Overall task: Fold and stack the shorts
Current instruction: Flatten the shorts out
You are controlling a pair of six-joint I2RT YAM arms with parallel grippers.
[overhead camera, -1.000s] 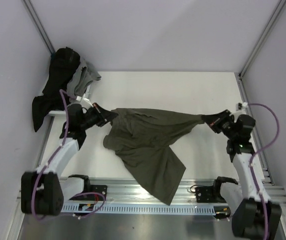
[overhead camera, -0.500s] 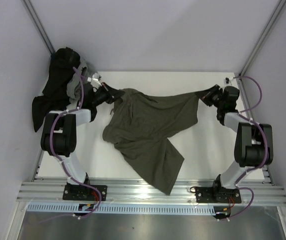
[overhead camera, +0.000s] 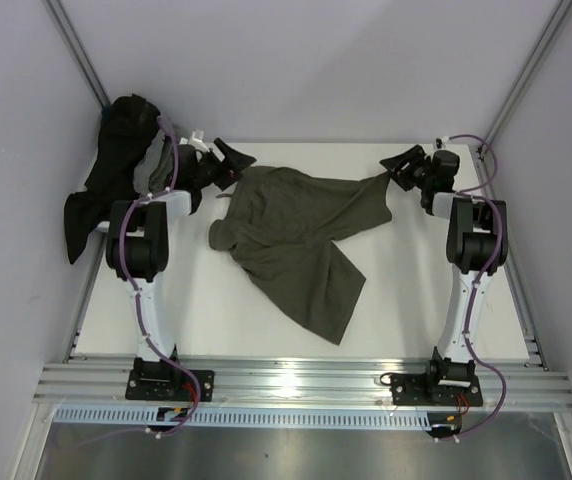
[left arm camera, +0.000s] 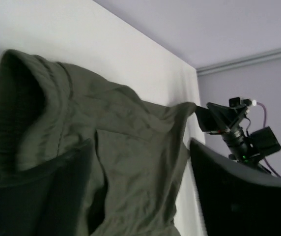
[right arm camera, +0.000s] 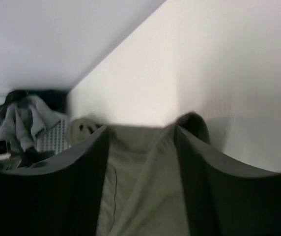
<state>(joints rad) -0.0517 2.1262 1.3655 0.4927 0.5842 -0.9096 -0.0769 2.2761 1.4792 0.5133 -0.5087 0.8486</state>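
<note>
Your shorts (overhead camera: 296, 235) are lying spread out on the table (overhead camera: 416, 290), toward the far side. Their far edge is stretching between the two arms, and one leg is pointing back at the near edge. Your left gripper (overhead camera: 234, 165) is sitting just beside the left corner with its fingers spread apart, pinching nothing. Your right gripper (overhead camera: 394, 170) is sitting at the right corner — its fingers are standing apart too, with cloth lying loose between them. A pile of dark clothes (overhead camera: 126, 170) is resting in the far left corner.
</note>
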